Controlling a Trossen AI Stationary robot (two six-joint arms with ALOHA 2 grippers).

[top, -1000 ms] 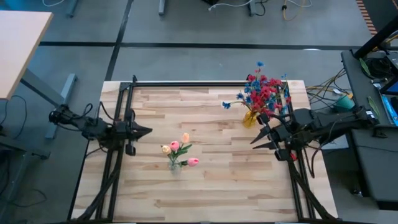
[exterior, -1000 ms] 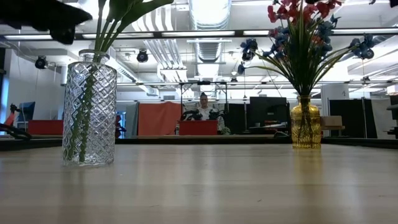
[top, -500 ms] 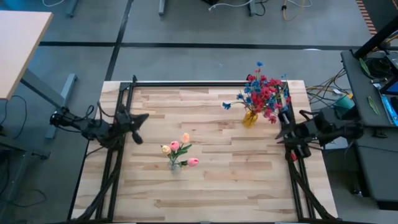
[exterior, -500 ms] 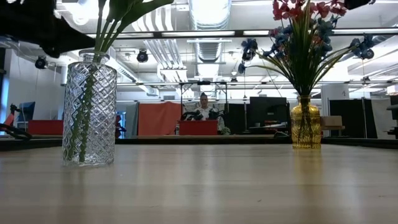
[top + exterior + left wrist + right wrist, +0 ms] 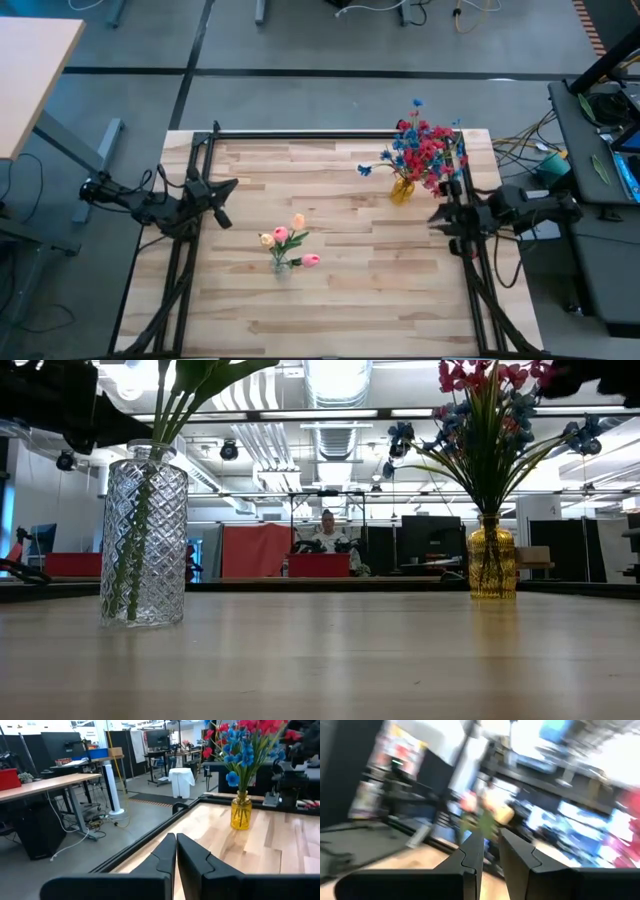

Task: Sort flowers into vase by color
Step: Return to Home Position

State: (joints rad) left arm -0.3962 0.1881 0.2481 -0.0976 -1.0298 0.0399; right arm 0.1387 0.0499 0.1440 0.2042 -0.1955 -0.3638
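A yellow glass vase stands near the table's far right corner and holds red and blue flowers. A clear cut-glass vase stands near the table's middle with pink and peach tulip buds, their green stems inside it. My left gripper hovers at the left edge, shut on nothing. My right gripper hovers by the right rail, right of and nearer than the yellow vase, with a narrow gap between its fingers.
A black frame rail runs round the far and side edges of the wooden table. Bare wood lies between the two vases and along the near side. A person sits far off in the room; desks and cables stand to the right.
My right gripper has drawn back from the yellow vase toward the table's right edge, and its fingers have come closer together. My left gripper has moved and turned toward the far side. Both vases and their flowers have stayed put.
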